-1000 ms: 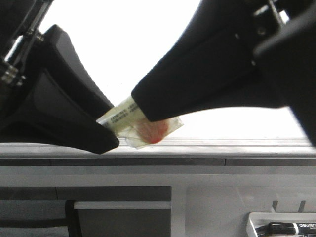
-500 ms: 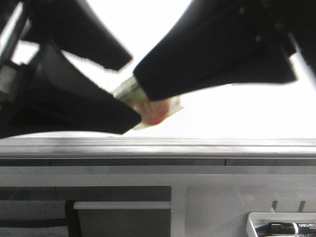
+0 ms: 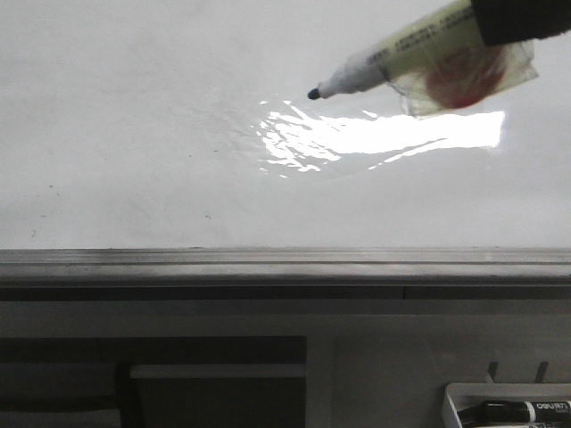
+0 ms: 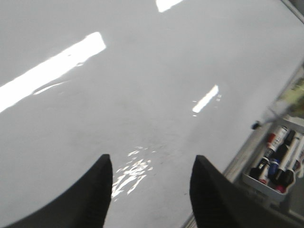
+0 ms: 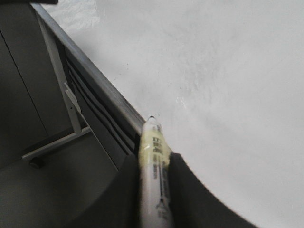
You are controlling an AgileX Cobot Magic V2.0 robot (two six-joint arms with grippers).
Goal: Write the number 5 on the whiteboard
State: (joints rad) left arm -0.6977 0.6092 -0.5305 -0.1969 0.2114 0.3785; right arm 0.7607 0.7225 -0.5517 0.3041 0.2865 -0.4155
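The whiteboard [image 3: 134, 134] fills the upper front view, glossy white with a glare patch, and no number 5 shows on it. A pale yellow marker [image 3: 401, 58] with a loose clear wrapper slants in from the top right, its bare black tip pointing left in front of the board. My right gripper [image 5: 153, 164] is shut on the marker's [image 5: 152, 137] barrel; in the front view only its dark edge [image 3: 522, 18] shows. My left gripper [image 4: 152, 159] hangs open over the whiteboard [image 4: 142, 95] with nothing between its fingers, and it is out of the front view.
A grey metal ledge [image 3: 285, 263] runs along the board's lower edge. Below it at the right sits a small white tray [image 3: 508, 397] with a black marker. The left wrist view shows the tray [image 4: 254, 183] holding several markers beside the board.
Both arms filled the front view around the marker before. Now the left gripper has gone from that view, and the right gripper has lifted the marker up and right, its tip bare.
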